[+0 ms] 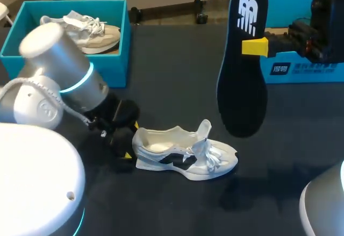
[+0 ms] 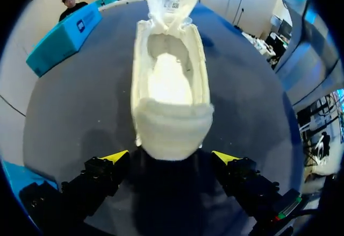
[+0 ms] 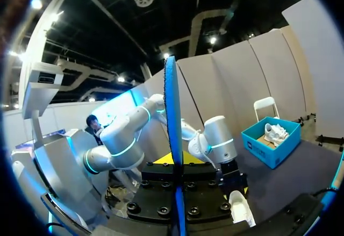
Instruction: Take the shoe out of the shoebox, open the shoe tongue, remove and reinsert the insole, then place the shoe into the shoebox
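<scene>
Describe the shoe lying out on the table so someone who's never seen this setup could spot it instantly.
On the dark table, look at the near middle, in front of the far-left teal shoebox. A white shoe with black patches lies there, tongue raised, heel at the open fingers of the left gripper. Unlike the other shoe, it sits outside any box.

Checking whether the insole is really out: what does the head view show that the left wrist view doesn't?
Head view only: the black insole held up in the right hand. Left wrist view only: a straight look into the shoe, pale inside with no insole, and the left hand open, a finger on either side of the heel. Both: the white shoe, tongue raised.
</scene>
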Action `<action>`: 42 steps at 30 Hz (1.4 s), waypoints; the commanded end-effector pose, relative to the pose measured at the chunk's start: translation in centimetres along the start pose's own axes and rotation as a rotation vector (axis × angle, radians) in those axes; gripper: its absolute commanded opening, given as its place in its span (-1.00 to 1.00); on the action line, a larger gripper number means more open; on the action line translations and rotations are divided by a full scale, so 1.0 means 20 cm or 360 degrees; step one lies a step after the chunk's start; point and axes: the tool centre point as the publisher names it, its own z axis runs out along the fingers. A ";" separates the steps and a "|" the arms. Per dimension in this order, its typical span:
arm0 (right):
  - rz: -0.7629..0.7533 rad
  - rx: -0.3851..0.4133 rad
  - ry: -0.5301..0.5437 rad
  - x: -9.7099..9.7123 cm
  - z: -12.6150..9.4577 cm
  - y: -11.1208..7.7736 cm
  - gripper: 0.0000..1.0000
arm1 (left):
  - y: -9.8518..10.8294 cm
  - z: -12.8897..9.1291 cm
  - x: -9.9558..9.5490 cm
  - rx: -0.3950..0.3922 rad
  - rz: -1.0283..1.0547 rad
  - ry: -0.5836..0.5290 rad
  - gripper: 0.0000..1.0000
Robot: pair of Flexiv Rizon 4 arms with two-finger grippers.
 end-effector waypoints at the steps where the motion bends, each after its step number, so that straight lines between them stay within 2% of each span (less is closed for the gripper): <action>1: 0.0003 0.0006 0.0003 -0.01 0.01 0.00 -1.00 | -0.06 -0.05 -0.01 -0.0331 0.0011 0.0016 1.00; 7: 0.0003 0.0006 0.0003 -0.01 0.01 0.00 -1.00 | -0.10 -0.08 0.02 -0.0501 0.0067 -0.0020 1.00; 11: 0.0003 0.0006 0.0003 -0.01 0.01 0.00 -1.00 | -0.10 -0.08 0.02 -0.0553 0.0052 -0.0046 1.00; 22: 0.0003 0.0006 0.0003 -0.01 0.01 0.00 -1.00 | -0.12 -0.08 0.03 -0.0549 0.0058 -0.0046 1.00; 28: 0.0003 0.0006 0.0003 -0.01 0.01 0.00 -1.00 | -0.15 -0.17 0.05 -0.0519 0.0061 -0.0053 1.00; 36: 0.0003 0.0006 0.0003 -0.01 0.01 0.00 -1.00 | -0.30 -0.33 0.04 -0.0443 0.0132 -0.0100 1.00; 42: 0.0003 0.0006 0.0003 -0.01 0.01 0.00 -1.00 | -0.41 -0.33 -0.07 -0.0430 0.0165 -0.0153 1.00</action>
